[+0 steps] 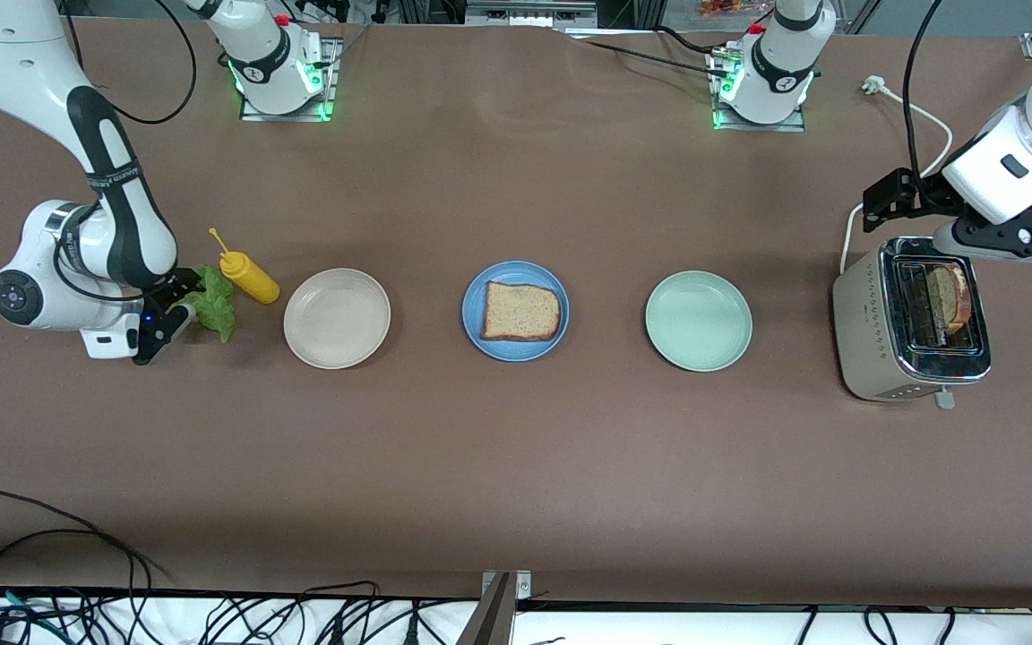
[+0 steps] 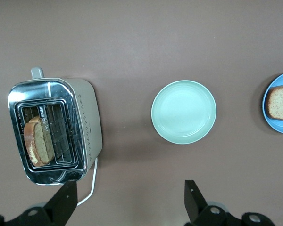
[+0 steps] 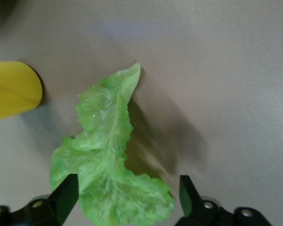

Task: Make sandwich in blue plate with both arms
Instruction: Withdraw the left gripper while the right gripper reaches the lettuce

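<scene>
The blue plate [image 1: 516, 352] lies mid-table with one toasted bread slice [image 1: 520, 311] on it; its edge [image 2: 278, 126] and the slice [image 2: 280, 101] also show in the left wrist view. A ruffled green lettuce leaf [image 1: 211, 300] lies on the table at the right arm's end. My right gripper [image 1: 171, 313] is low over it, open, its fingers either side of the leaf's broad end [image 3: 108, 141]. More bread [image 1: 946, 297] stands in the toaster [image 1: 915, 322]. My left gripper [image 1: 1009, 244] hangs open above the toaster's edge, holding nothing [image 2: 129, 186].
A yellow squeeze bottle [image 1: 247, 275] lies beside the lettuce. A beige plate [image 1: 337, 318] sits between the bottle and the blue plate. A pale green plate [image 1: 698, 321] sits between the blue plate and the toaster. The toaster's white cord [image 1: 847, 235] runs toward the bases.
</scene>
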### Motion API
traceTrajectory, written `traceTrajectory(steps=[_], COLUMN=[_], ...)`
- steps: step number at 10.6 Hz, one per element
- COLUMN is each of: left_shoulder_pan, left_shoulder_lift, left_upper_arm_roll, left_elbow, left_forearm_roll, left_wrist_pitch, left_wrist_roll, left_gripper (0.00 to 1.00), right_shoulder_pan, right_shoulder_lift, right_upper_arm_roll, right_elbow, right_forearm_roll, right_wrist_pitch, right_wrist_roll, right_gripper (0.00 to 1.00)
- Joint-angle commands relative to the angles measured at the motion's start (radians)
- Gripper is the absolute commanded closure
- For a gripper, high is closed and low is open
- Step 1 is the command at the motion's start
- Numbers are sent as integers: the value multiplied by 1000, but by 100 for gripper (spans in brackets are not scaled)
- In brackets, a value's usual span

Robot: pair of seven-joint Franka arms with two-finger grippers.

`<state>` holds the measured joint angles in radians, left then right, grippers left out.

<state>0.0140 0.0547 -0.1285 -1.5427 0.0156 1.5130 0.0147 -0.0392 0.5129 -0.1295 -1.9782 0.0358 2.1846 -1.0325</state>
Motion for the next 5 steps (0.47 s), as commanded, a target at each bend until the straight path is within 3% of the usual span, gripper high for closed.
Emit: traceTrajectory(steps=[1,2,3,5], left_shoulder_pan=[1,-2,-3,-6], left_shoulder_lift=[-38,-38,-36,-36], left_upper_arm_roll=[6,4,3,3], left_elbow=[-37,-33,-31,-30], left_forearm_roll=[-20,-14,-14,-11], left_wrist_pitch=[7,7,7,7], left_wrist_roll=[27,27,27,27], left_gripper=[0,0,0,0], right_shoulder_pan=[-7,-7,-8,-11], right_shoulder_lift=[9,6,6,-28], right_upper_arm_roll=[7,7,5,4], right_elbow=[-16,-16,-16,-11], right_forearm_roll=[33,33,33,33], right_wrist_pitch=[15,14,17,17], right_wrist_roll=[-24,-44,-73,-104], right_gripper=[54,87,100,100])
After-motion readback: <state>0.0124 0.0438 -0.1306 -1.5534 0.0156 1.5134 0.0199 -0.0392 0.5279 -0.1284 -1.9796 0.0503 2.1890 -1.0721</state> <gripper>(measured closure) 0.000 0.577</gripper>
